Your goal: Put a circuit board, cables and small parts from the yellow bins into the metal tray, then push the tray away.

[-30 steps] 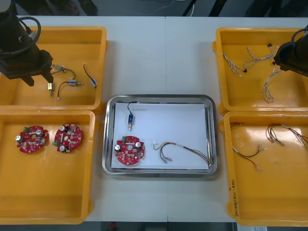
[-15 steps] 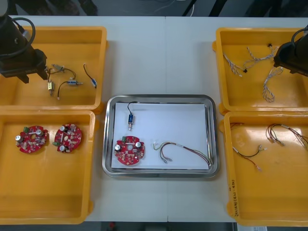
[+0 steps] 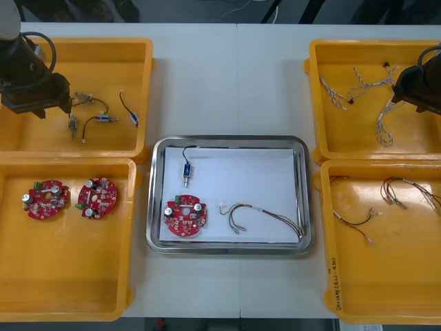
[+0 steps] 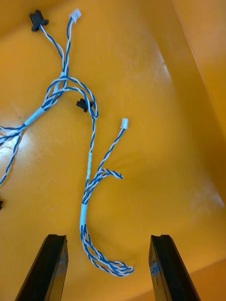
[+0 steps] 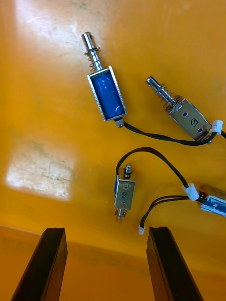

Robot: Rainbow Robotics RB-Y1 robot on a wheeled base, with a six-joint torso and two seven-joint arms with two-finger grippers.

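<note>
The metal tray (image 3: 306, 196) lies at mid-table, white inside. It holds a round red circuit board (image 3: 185, 216), a small metal part (image 3: 186, 171) with a black lead, and a red and yellow cable (image 3: 265, 217). My left gripper (image 3: 38, 103) hangs open over the far left yellow bin (image 3: 103, 47). Between and beyond its fingers (image 5: 51, 263) lie several small metal parts (image 5: 106, 95). My right gripper (image 3: 417, 95) is open over the far right yellow bin (image 3: 365, 47). A twisted blue and white cable (image 4: 89, 160) lies loose between its fingers (image 4: 165, 268).
The near left bin (image 3: 69, 289) holds two more circuit boards (image 3: 45, 200). The near right bin (image 3: 386, 289) holds a black cable (image 3: 353, 219) and red and yellow cables (image 3: 406, 189). More blue and white cables (image 3: 344, 93) lie in the far right bin.
My left gripper has moved sideways and down over the far left bin, closer to the small parts. The right gripper has barely moved.
</note>
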